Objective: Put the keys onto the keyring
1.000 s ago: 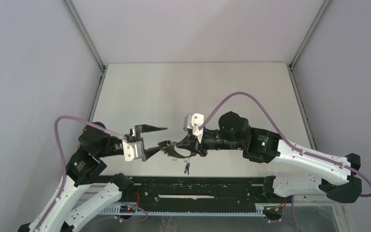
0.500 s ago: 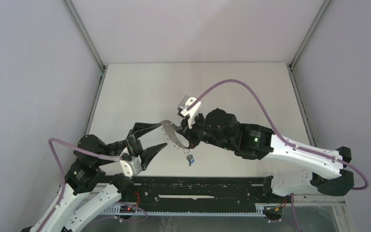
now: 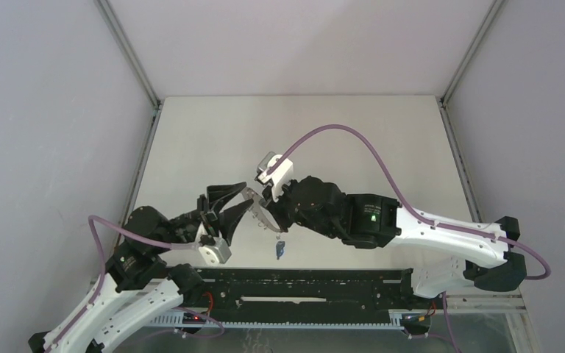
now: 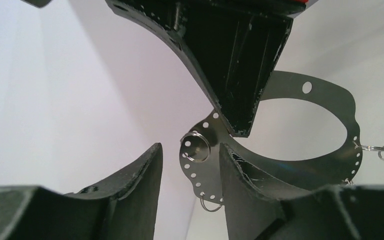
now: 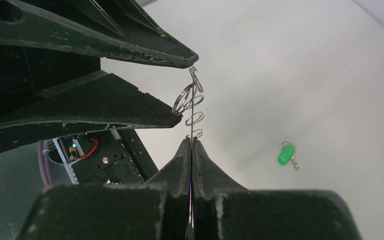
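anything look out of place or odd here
The green key lies alone on the table, apart from the keyring pinched in the right gripper; the blue key already dangles from it. Nothing looks damaged.

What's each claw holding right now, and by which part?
Right claw is shut on the keyring, pinching the edge of its band. Left claw is open, straddling a small wire ring on the keyring's face, holding nothing.
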